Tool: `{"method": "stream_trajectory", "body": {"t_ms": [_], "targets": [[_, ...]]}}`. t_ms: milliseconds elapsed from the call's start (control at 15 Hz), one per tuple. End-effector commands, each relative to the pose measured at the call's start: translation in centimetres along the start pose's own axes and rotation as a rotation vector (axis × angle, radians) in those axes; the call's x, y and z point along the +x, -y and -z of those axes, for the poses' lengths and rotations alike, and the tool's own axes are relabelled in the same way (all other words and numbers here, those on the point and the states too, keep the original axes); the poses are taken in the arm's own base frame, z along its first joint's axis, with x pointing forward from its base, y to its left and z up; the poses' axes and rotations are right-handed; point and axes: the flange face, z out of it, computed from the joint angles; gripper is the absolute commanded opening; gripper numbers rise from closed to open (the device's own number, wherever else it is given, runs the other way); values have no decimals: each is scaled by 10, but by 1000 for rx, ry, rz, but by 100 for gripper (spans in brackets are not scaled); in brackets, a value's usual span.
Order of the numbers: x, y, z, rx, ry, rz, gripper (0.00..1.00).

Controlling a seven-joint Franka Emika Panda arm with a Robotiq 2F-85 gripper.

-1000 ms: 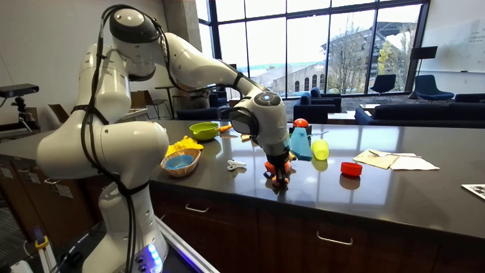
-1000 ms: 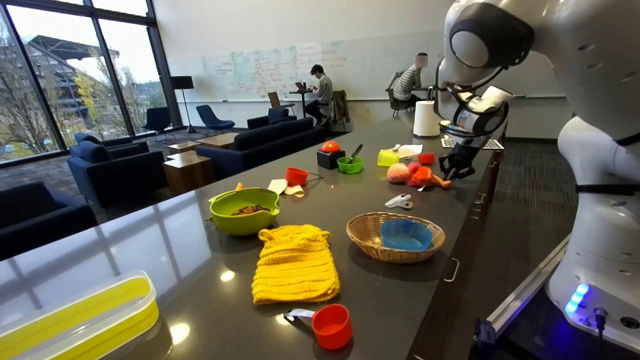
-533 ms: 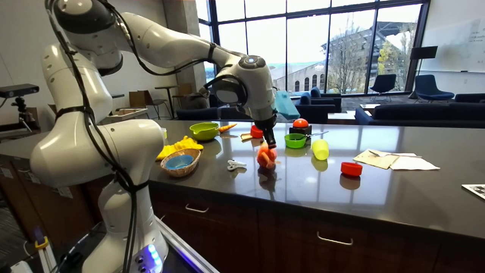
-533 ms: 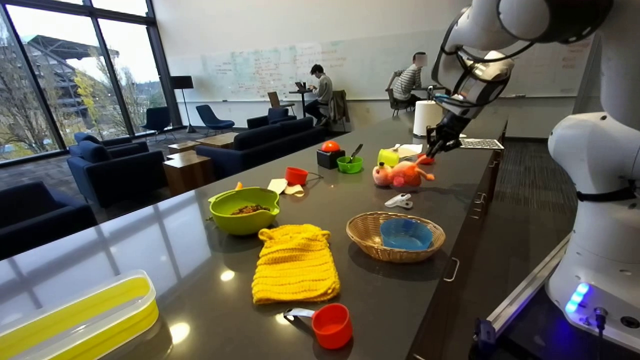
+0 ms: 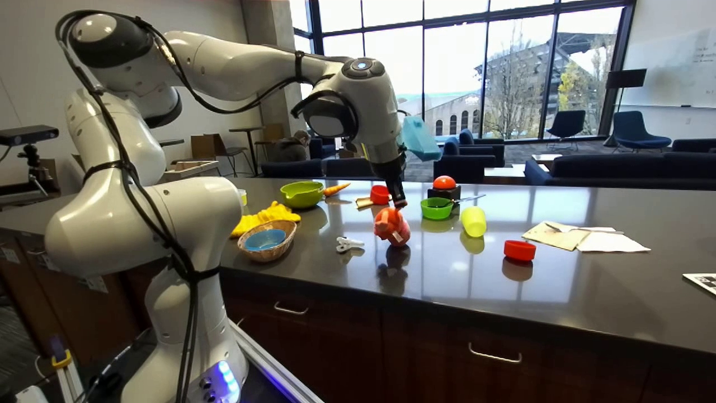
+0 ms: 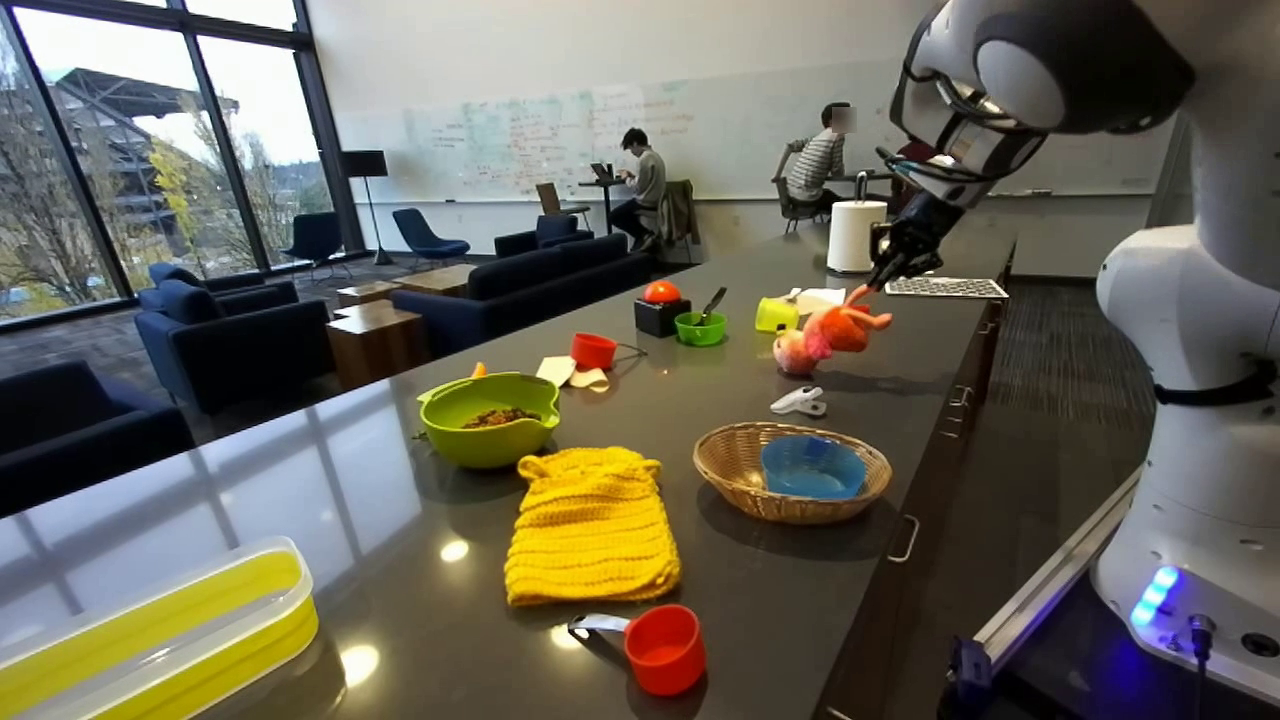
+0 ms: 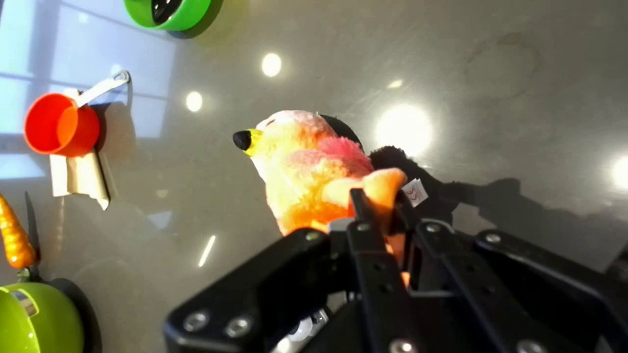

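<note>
In an exterior view, you have a basket (image 6: 770, 506) holding a blue bowl (image 6: 815, 480), with a cloth (image 6: 595, 530) and a clip (image 6: 798, 402) near it; your wrist view shows a carrot (image 7: 14, 240) just beside a lime bowl (image 7: 54, 316).

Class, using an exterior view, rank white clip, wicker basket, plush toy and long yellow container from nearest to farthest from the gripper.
1. Plush toy: limb pinched in the gripper.
2. White clip: on the counter, viewer's side of the toy.
3. Wicker basket: nearer the viewer, holding a blue bowl.
4. Long yellow container: lower left corner.
</note>
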Motion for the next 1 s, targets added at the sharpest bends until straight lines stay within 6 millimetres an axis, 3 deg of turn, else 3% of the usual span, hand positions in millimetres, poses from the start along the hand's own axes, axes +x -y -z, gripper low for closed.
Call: {"method": "stream_trajectory", "body": {"t_ms": [0, 200, 267, 533, 933], "targets": [[-10, 41, 34, -2, 44, -102, 3], [-11, 63, 56, -20, 53, -161, 3], [-11, 54, 62, -13, 28, -157, 3], [25, -9, 90, -29, -207, 6, 3], [128, -108, 139, 53, -450, 268, 3]]}}
